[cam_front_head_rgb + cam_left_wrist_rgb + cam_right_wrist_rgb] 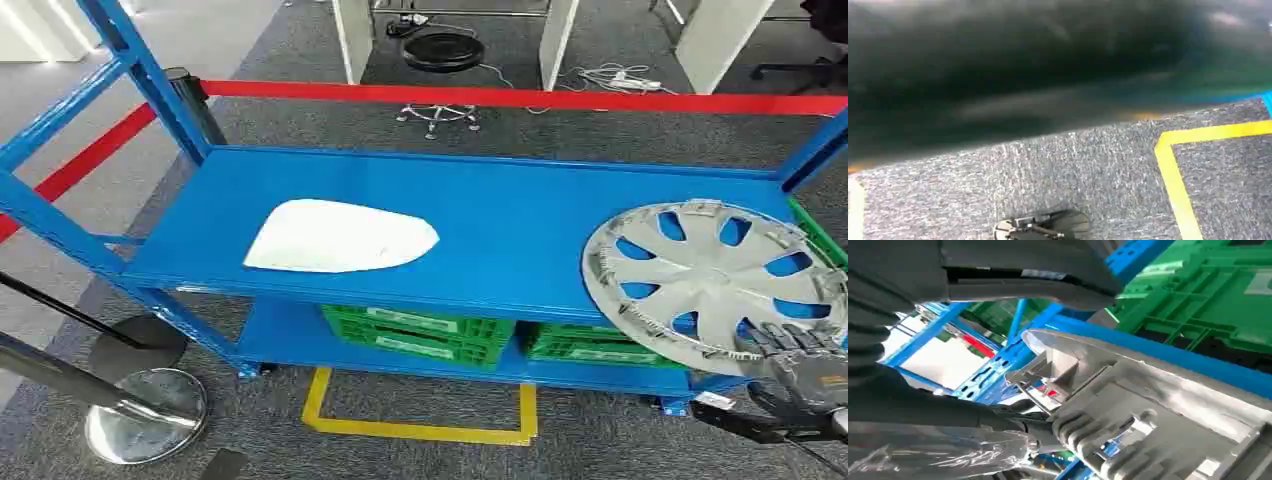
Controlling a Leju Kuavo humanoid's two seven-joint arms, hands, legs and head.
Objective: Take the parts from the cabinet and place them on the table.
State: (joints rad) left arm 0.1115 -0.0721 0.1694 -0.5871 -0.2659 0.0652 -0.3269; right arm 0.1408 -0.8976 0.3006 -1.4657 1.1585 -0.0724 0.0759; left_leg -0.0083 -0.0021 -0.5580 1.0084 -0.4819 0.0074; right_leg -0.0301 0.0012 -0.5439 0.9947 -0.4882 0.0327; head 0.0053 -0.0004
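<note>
A: Right hand (800, 362) status?

B: Gripping the round silver plastic hubcap with spoke cutouts (712, 285) at its near rim, dark fingers (775, 338) curled over the edge. Confirmed from right wrist view: fingers (1083, 432) wrapped onto the hubcap's grey ribbed rim (1168, 405).

A: Hubcap location?

B: Over the right end of the blue metal shelf top (500, 220), tilted, near edge hanging past the shelf front. Touching the surface or lifted off it: cannot tell.

A: Anything else up there?

B: White flat teardrop-shaped panel (340, 237) lying flat on the left-centre of the same surface, well apart from the hubcap.

A: Left hand?

B: Cannot tell. Left wrist view mostly a dark blurred mass; below it grey carpet (1048, 175) and a strip of yellow floor tape (1173, 175).

A: Lower level?

B: Two stacks of green plastic slotted crates (420, 333) side by side on the lower blue shelf, under the top surface. Seen close from right wrist view too, green crate wall (1208, 305) behind the blue shelf edge.

A: Surroundings?

B: Red barrier tape (520, 97) running behind the rack. Chrome stanchion base (145, 415) on the carpet at front left. Yellow tape rectangle (420, 428) on the floor in front of the rack.
</note>
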